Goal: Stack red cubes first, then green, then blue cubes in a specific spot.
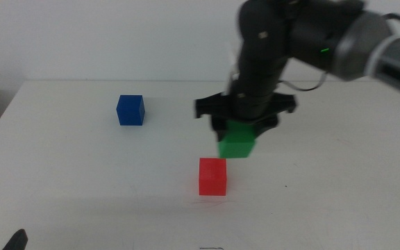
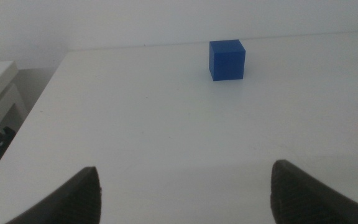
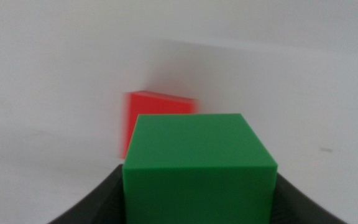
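R gripper (image 1: pixel 245 128) is clamped on the green cube (image 1: pixel 237 142), held in the air just behind and above the red cube (image 1: pixel 212 176), prob. to set it on top. Blue cube (image 1: pixel 130 110) sits well apart. L gripper (image 2: pixel 182 193) waits near the table's front edge w/ jaws wide and empty.

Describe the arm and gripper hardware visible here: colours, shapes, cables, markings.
The right arm is glossy black with rounded joint housings, a silver-grey cylindrical link, a small green indicator light and a thin dark cable looping beside it. Its right gripper is black with a wide crossbar body. The left gripper shows two dark, matte, rounded fingers. No markings are readable.
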Tool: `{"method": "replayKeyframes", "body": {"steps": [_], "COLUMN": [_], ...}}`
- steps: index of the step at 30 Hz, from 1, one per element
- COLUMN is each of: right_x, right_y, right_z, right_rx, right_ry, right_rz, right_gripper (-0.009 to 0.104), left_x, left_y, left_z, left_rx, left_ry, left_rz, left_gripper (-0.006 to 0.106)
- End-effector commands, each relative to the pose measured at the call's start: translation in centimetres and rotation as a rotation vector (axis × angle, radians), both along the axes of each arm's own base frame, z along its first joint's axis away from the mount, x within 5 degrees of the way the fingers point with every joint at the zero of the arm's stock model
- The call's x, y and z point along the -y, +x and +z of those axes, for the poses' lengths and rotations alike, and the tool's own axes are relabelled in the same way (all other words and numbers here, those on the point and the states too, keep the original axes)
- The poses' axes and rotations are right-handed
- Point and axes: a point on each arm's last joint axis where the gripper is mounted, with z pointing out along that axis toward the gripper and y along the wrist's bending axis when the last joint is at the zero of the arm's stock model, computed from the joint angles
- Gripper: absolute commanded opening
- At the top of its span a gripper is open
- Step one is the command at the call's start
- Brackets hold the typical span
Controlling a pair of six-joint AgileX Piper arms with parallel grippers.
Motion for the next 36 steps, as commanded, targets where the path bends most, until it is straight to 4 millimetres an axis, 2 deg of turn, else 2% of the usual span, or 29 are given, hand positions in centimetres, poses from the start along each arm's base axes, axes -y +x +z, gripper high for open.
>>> {"method": "replayKeyframes", "body": {"steps": [1,8,36], "right_x": [-0.7,-3.4,-3.6], "right_y": [-0.9,-1.1,0.1], "right_z": [2.4,1.3,-1.3], "right_rx": [0.014,0.000,0.001], "right_ry": [0.015,0.029,-0.050], "right_rz": [-0.004,-0.005,-0.065], "right_gripper": [-0.001,-0.001,-0.001], "left_x": [-0.1,-0.1,-0.1], "left_y": [0.0,0.0,0.0], "left_z": [0.9,0.9,0.9], "left_rx": [0.099,0.099,0.099], "left_ry": [-0.017,-0.017,-0.017], "left_rz": [0.009,0.009,0.009], "left_gripper": [0.094,0.094,0.094]}}
